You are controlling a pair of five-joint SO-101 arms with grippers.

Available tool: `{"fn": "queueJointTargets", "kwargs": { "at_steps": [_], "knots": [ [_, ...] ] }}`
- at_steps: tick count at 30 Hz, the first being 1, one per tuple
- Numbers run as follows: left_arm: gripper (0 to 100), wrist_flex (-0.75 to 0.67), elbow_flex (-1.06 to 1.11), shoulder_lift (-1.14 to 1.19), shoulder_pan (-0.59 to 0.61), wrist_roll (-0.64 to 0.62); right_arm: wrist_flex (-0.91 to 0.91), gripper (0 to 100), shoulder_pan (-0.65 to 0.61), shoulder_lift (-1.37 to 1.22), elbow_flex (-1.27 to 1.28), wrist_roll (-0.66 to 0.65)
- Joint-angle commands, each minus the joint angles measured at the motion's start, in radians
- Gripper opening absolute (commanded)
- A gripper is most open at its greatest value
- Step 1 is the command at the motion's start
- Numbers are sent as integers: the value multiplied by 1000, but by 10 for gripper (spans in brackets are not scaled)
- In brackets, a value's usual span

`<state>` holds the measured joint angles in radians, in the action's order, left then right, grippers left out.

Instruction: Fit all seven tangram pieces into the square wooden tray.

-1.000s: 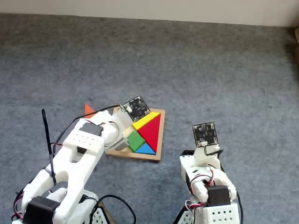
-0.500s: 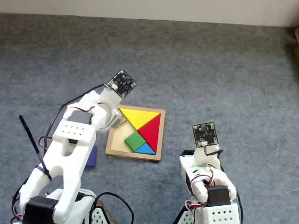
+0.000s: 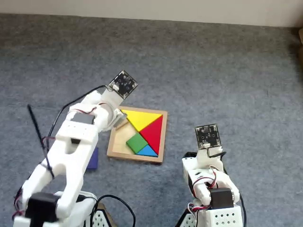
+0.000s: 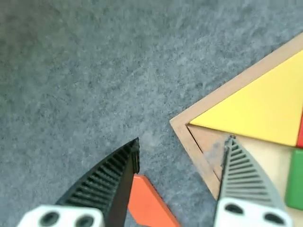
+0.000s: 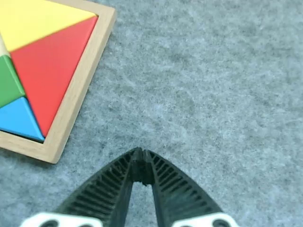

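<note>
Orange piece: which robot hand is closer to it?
Left. The left gripper is open right by the orange piece; the right gripper is shut, off beyond the tray's other side.

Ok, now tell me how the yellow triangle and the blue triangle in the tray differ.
Size: the yellow triangle is much larger than the blue triangle.
Place: the yellow triangle lies along the edge of the wooden tray farthest from the arms, while the blue triangle sits at the edge nearest them.
Shared: both lie flat inside the tray, each against the red triangle.
</note>
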<state>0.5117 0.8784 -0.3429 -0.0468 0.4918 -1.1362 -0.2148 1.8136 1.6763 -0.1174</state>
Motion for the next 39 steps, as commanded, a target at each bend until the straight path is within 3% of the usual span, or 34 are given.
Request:
{"fn": "queueJointTargets", "kwargs": {
  "at_steps": [1,6,12,22,28,39],
  "knots": [
    [284,80,-191,160,51,6,-7,5,22,10,107,5],
    [284,163,-348,351,76,6,-7,5,22,10,107,5],
    [284,232,-387,429,56,11,-7,5,22,10,107,5],
    [283,393,-381,426,-56,6,-7,5,22,10,107,5],
    [213,433,-389,426,-128,5,-7,5,22,10,107,5],
    [215,546,-383,168,-73,-21,-7,5,22,10,107,5]
  ]
}}
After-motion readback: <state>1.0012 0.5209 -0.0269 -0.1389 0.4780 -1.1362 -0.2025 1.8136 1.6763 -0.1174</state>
